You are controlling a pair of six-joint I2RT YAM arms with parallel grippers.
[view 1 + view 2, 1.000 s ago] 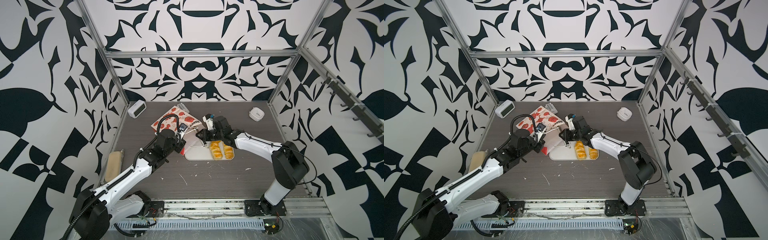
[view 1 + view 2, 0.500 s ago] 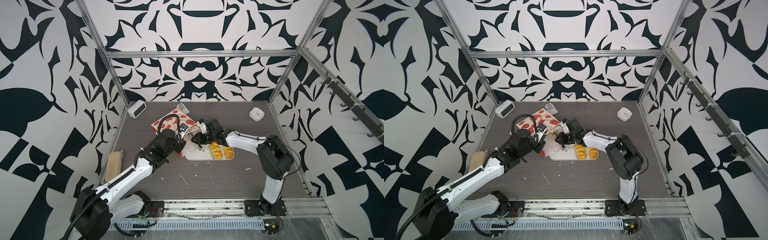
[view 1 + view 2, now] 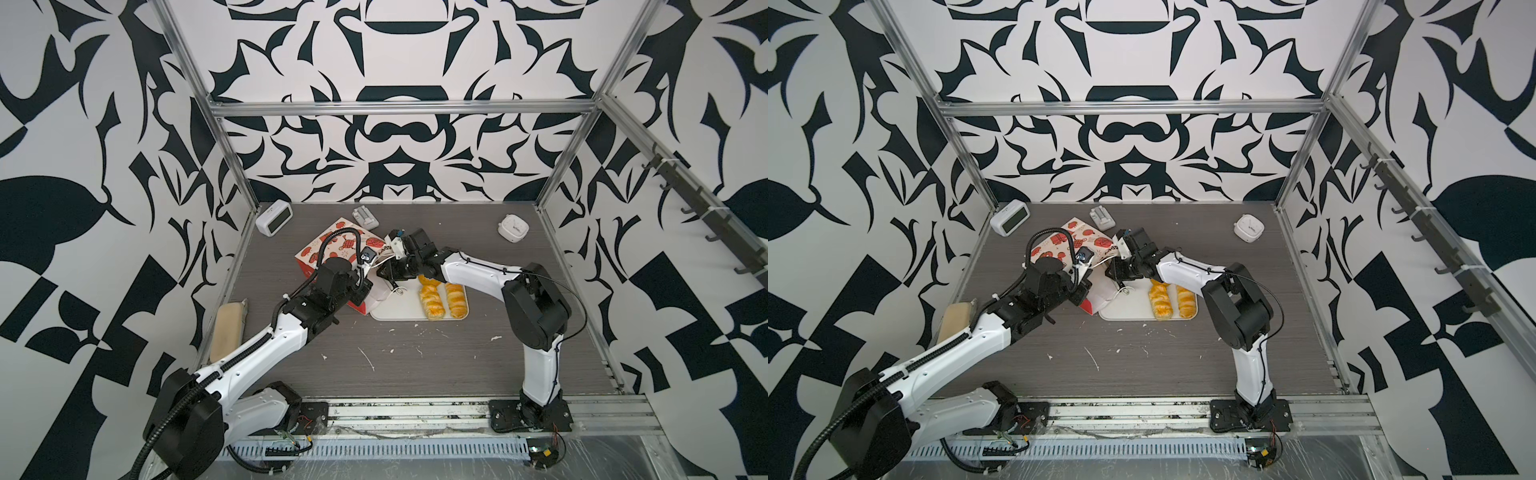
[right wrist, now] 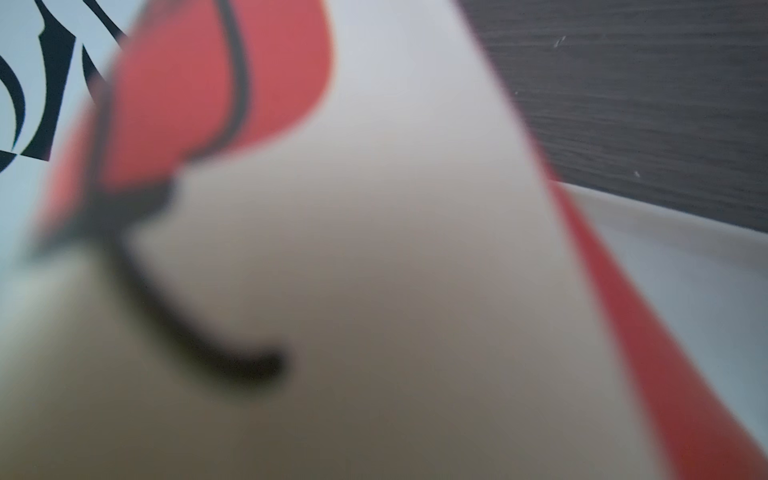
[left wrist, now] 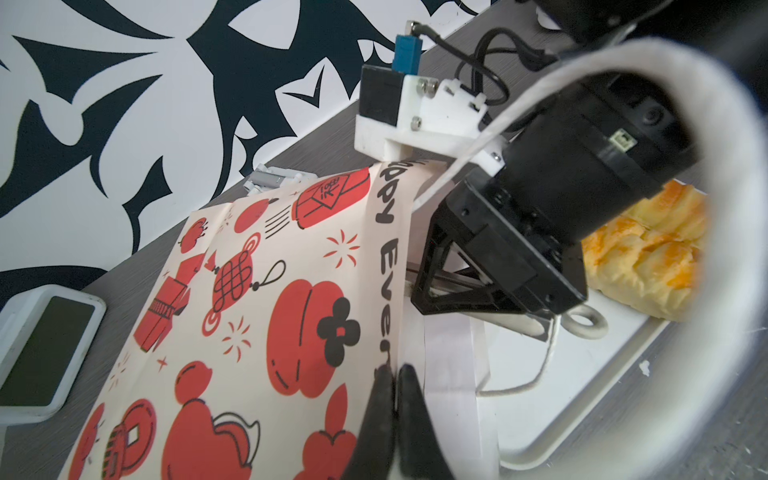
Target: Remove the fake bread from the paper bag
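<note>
The paper bag [image 3: 370, 243] [image 3: 1084, 237] [image 5: 270, 291] lies on its side with its mouth over the left end of a white tray [image 3: 399, 309] [image 3: 1125, 309] [image 5: 561, 395]. My left gripper [image 5: 395, 374] [image 3: 368, 291] is shut on the bag's upper rim. My right gripper [image 3: 380, 274] [image 3: 1115, 272] reaches into the bag's mouth, where its fingers are hidden. Blurred bag paper [image 4: 374, 249] fills the right wrist view. Two pieces of fake bread [image 3: 430, 297] [image 3: 455, 301] [image 5: 648, 253] lie side by side on the tray. The bag's inside does not show.
A white digital clock [image 3: 274, 216] sits at the back left, with a small grey device [image 3: 365, 217] behind the bag. A white alarm clock [image 3: 513, 227] stands back right. A beige block [image 3: 226, 328] lies along the left edge. White crumbs [image 3: 368, 359] dot the table.
My right gripper has moved left from above the tray into the bag's mouth. The left gripper has kept its hold on the rim and barely shifted.
</note>
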